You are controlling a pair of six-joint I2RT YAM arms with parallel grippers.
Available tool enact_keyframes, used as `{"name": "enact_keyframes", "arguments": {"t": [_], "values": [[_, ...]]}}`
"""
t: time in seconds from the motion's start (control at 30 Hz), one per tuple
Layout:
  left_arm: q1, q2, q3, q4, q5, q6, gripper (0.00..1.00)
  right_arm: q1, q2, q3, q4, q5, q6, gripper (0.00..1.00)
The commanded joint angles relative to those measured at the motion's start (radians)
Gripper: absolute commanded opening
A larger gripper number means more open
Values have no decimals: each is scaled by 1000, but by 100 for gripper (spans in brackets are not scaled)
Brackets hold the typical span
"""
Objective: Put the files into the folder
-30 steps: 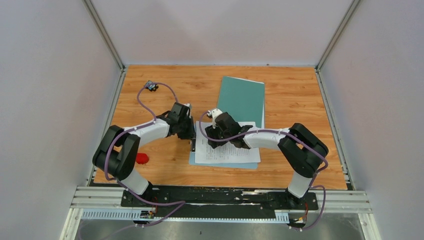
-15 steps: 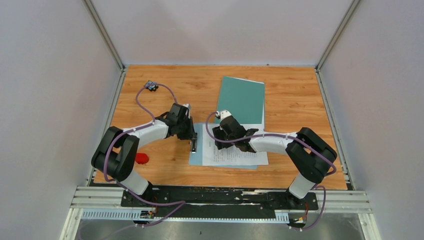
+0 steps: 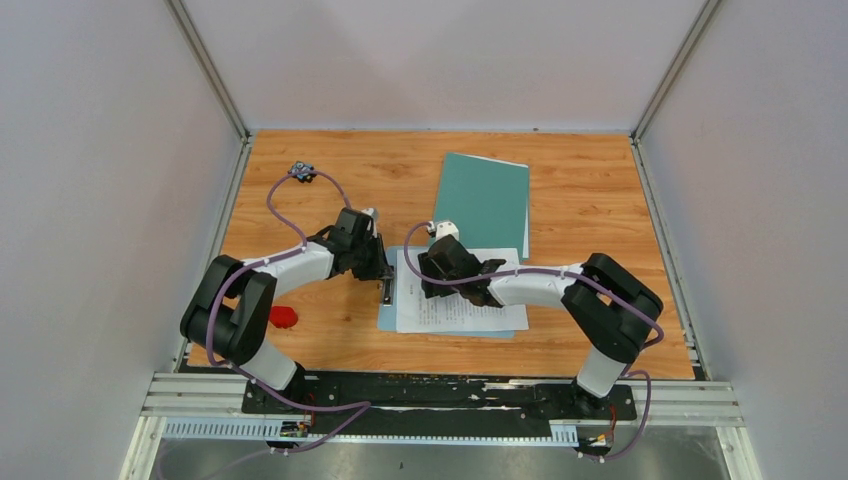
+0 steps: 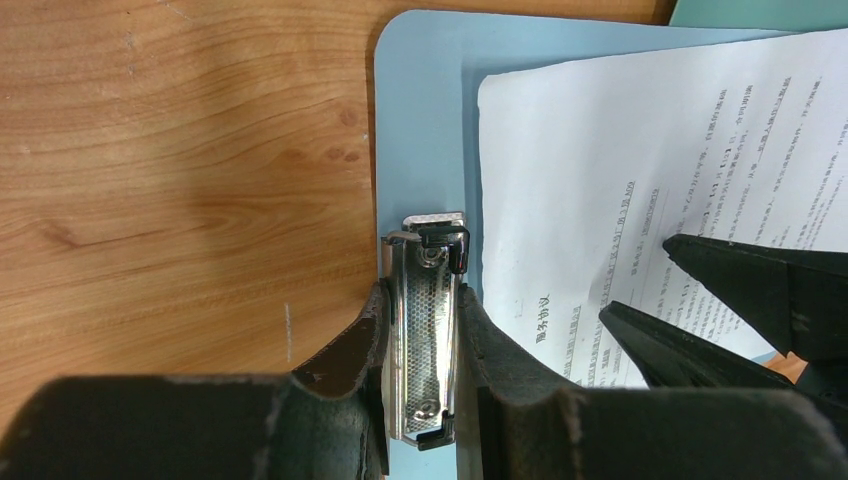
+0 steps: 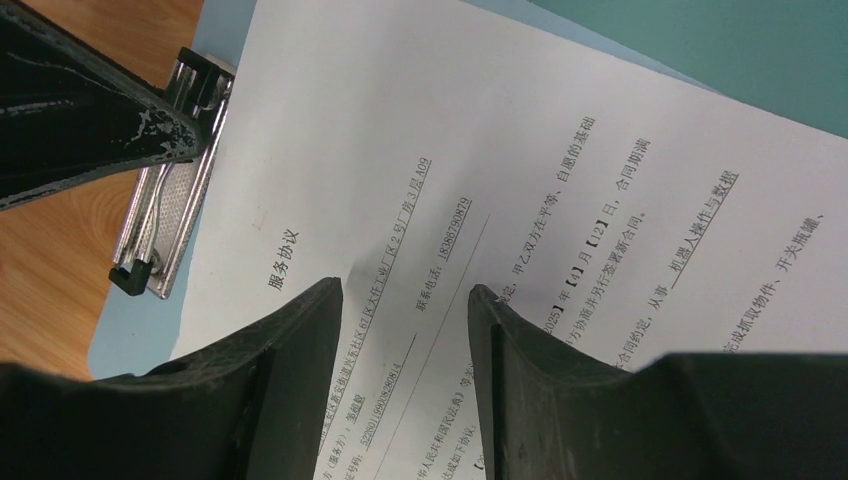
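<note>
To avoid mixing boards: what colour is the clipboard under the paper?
The clipboard is light blue; left wrist view.

Table (image 4: 150,150): wood grain, smooth, low sheen.
Clipboard (image 4: 420,110): light blue, smooth, matt, looks like plastic.
Clip (image 4: 428,260) on the clipboard: bright metal, shiny, with a dimpled plate.
Files (image 4: 620,150) on the clipboard: white paper, matt, black print.
Folder (image 3: 485,195) behind the clipboard: teal card, matt.
Left gripper (image 4: 422,297): black plastic, dull, scuffed.
Right gripper (image 5: 405,290): black plastic, dull, grainy.
</note>
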Motion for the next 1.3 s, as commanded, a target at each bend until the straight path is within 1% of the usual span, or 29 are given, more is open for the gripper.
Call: {"name": "enact_keyframes", "arguments": {"t": [0.0,0.23,0.5,0.67,0.87,1.27], "values": [[1,-18,-18,33,83,-53,0,16,51,2,-76,29,99,50],[2,-17,-32,50,87,-64,0,17,78,25,-83,69,155,50],[1,-17,-38,57,87,-71,0,17,115,78,-133,92,243,49],[2,-18,-44,62,82,-72,0,25,114,70,-124,76,277,49],[1,-22,-48,66,77,-78,0,39,77,23,-83,40,338,47],[2,-39,-60,64,56,-80,0,54,25,-29,-58,48,415,46]]}}
